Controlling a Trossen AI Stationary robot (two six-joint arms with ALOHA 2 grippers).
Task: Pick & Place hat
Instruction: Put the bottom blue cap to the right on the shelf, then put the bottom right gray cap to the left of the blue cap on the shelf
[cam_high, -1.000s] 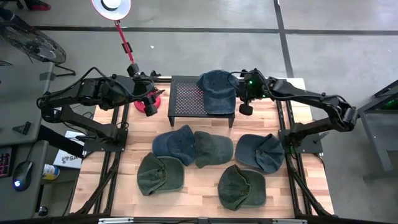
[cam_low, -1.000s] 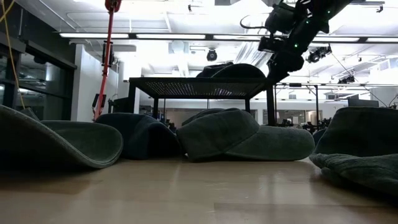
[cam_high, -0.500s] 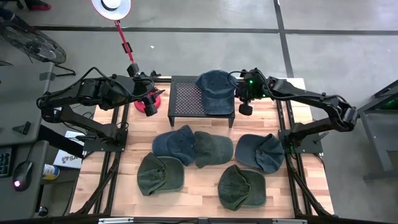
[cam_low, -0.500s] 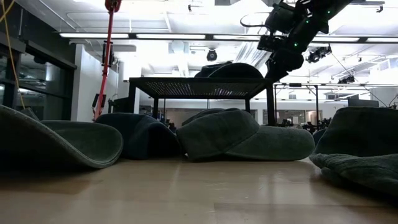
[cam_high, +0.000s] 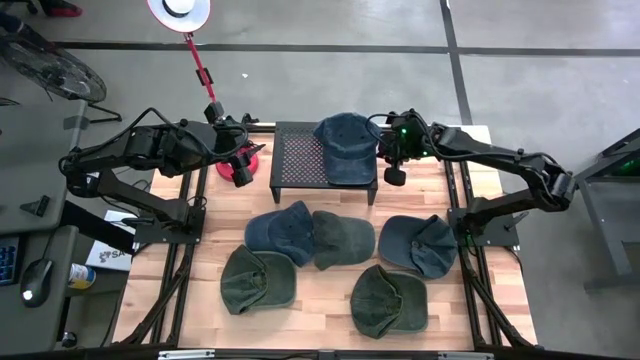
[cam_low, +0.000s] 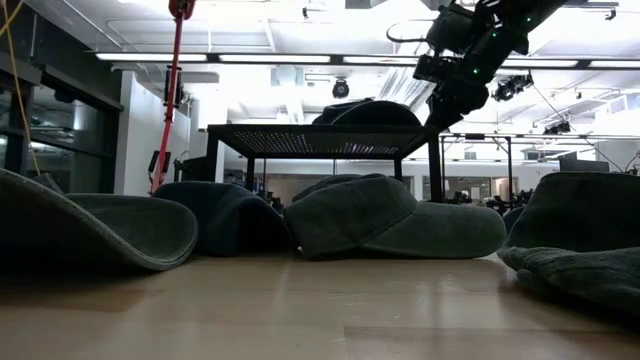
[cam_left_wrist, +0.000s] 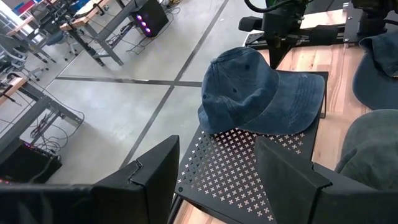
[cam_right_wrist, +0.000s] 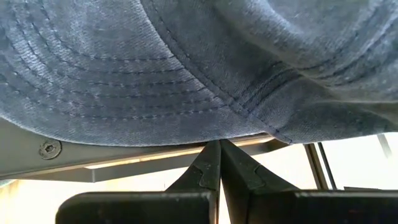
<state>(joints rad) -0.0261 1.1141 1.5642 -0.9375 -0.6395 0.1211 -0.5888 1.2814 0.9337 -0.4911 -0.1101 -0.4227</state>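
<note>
A blue denim cap (cam_high: 347, 147) lies on the right half of a black perforated stand (cam_high: 300, 158) at the table's far side; the left wrist view shows the cap (cam_left_wrist: 258, 93) with its brim toward the table's near side. My right gripper (cam_high: 383, 150) is shut at the cap's right edge, and its tips (cam_right_wrist: 219, 144) meet just under the cap's rim. My left gripper (cam_left_wrist: 217, 186) hangs open and empty left of the stand, aimed at it. My right gripper touches the cap's lower rim (cam_right_wrist: 214, 134), on the cap's right side where brim and crown join, with its shut fingertips. It comes slanting down from the table's right. Whether any cloth is caught between the tips I cannot tell. The cap rests on the stand.
Several more caps lie on the wooden table nearer the front: blue ones (cam_high: 280, 228) (cam_high: 418, 243) and olive-green ones (cam_high: 340, 238) (cam_high: 257, 277) (cam_high: 388, 300). A red pole with a red base (cam_high: 250, 160) stands by the left gripper.
The blue cap has shifted a little toward the table's left on the stand, with my right gripper's shut tips staying at its right edge. My left arm has kept still.
</note>
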